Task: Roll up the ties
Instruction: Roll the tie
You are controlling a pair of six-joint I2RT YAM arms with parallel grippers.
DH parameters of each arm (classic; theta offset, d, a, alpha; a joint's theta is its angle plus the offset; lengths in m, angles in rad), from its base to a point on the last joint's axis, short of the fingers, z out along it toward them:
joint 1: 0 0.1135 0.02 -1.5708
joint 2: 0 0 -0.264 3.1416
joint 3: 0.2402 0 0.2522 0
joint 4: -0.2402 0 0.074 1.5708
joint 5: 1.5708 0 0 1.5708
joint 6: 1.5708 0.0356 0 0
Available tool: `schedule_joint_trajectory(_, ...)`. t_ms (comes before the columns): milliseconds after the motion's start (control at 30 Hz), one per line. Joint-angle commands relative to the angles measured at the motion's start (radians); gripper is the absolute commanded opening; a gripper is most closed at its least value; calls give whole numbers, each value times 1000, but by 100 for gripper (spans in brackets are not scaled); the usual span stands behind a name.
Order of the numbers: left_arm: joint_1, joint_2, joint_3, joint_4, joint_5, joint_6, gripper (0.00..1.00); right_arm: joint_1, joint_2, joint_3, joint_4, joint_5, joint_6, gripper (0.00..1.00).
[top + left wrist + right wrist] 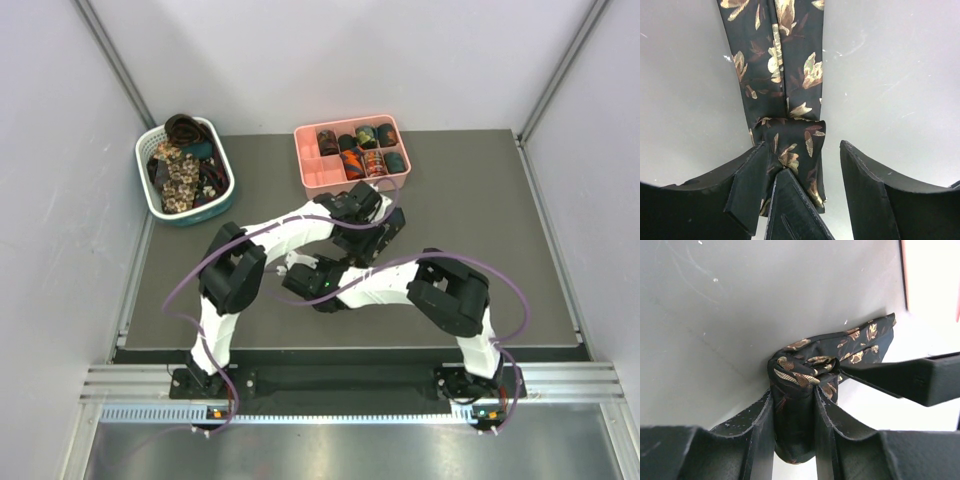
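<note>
A dark tie with a beige floral print [780, 60] lies as a long strip on the grey table, with its near end wound into a small coil [805, 370]. My right gripper [793, 392] is shut on this coil and holds it upright between its fingers. My left gripper [802, 145] is open and straddles the coiled end; its left finger [747, 175] touches the roll and its right finger [870, 185] stands apart. In the top view both grippers, left [368, 238] and right [345, 262], meet mid-table and hide part of the tie.
A pink divided tray [300, 160] at the back holds several rolled ties [365, 135]. Its edge [904, 275] shows in the right wrist view. A white-and-teal basket [150, 195] at the back left holds several loose ties [180, 170]. White walls enclose the table.
</note>
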Motion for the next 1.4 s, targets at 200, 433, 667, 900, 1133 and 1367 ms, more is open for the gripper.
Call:
schedule_joint_trajectory(200,79,-214,-68,184,-19,-27,64,-20,-80,-27,33,-139,26,0)
schedule_joint_trajectory(433,211,-482,-350,449,-77,-129,65,-100,-202,-80,92,-362,49,0)
schedule_joint_trajectory(667,289,-671,-626,619,-258,-293,41,-184,-287,-132,146,-564,79,0)
schedule_joint_trajectory(900,395,-790,-841,817,-183,-415,56,-282,-319,-192,200,-797,121,0)
schedule_joint_trajectory(1133,398,-882,-994,946,-260,-412,99,-416,-330,-206,226,-1086,173,0)
schedule_joint_trajectory(1367,404,-914,-1062,939,-373,-512,99,-552,-290,-202,247,-1344,233,0)
